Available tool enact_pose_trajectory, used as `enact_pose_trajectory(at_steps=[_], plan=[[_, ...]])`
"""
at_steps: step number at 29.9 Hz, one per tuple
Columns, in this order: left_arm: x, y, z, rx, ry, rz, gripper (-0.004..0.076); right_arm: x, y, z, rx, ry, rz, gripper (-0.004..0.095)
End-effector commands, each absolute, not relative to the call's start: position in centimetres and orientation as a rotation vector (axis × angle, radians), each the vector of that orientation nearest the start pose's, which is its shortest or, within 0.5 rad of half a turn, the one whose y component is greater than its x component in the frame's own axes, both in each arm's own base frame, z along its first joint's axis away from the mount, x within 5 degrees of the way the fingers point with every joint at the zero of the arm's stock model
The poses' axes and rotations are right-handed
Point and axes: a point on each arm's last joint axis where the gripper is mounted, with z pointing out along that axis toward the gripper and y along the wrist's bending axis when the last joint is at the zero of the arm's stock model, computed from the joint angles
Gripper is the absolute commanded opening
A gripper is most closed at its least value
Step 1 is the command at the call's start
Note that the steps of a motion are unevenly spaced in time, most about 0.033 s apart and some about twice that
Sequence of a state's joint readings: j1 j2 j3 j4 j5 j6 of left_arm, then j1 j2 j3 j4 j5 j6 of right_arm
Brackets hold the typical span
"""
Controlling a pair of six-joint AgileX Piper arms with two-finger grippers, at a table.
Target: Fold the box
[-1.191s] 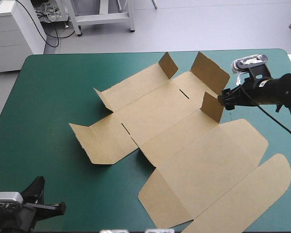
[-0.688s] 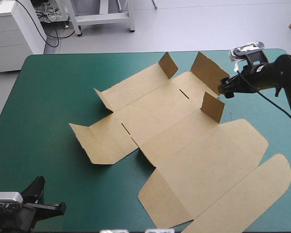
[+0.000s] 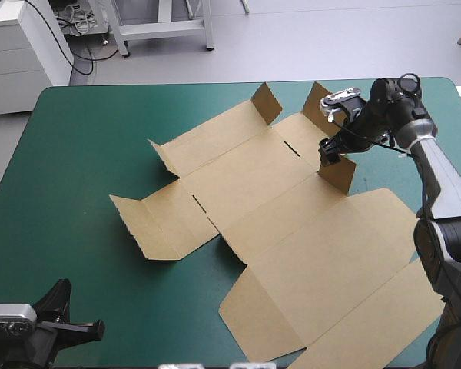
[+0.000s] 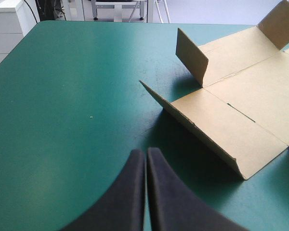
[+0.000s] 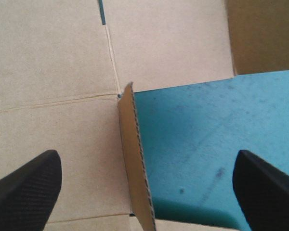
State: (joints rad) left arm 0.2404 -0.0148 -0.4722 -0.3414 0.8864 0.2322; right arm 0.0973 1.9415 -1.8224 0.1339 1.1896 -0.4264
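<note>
Box [image 3: 292,223] mostly flat (on teal-green cover [image 3: 84,138]); right pincer [image 5: 147,159] spread wide astride one upright flap [image 5: 135,163]; left pincer [image 4: 145,154] clenched, empty.

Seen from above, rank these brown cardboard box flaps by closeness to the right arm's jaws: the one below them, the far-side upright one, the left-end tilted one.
1. Small upright brown cardboard flap, directly under the jaws, at the right of the box.
2. Upright flap on the far side, to their left.
3. Tilted flap at the left end, farthest.
</note>
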Motion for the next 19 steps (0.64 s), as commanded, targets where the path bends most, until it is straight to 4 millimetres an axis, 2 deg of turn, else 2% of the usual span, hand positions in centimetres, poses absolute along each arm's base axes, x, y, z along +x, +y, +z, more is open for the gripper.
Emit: enact_pose_trajectory(at_steps=[1, 5, 19], plan=[[0.3, -2.4, 30.0, -0.039, 1.738, -0.071, -0.0008, 41.6, 5.5, 32.3, -0.682, 2.606, 0.093, 0.0885], [0.3, -2.4, 30.0, -0.041, 1.738, -0.073, -0.0008, 42.0, 5.5, 31.5, -0.688, 2.625, 0.085, 0.0885], [0.3, -2.4, 30.0, -0.041, 1.738, -0.073, -0.0008, 42.2, 5.5, 30.5, -0.698, 2.65, 0.091, 0.0874]])
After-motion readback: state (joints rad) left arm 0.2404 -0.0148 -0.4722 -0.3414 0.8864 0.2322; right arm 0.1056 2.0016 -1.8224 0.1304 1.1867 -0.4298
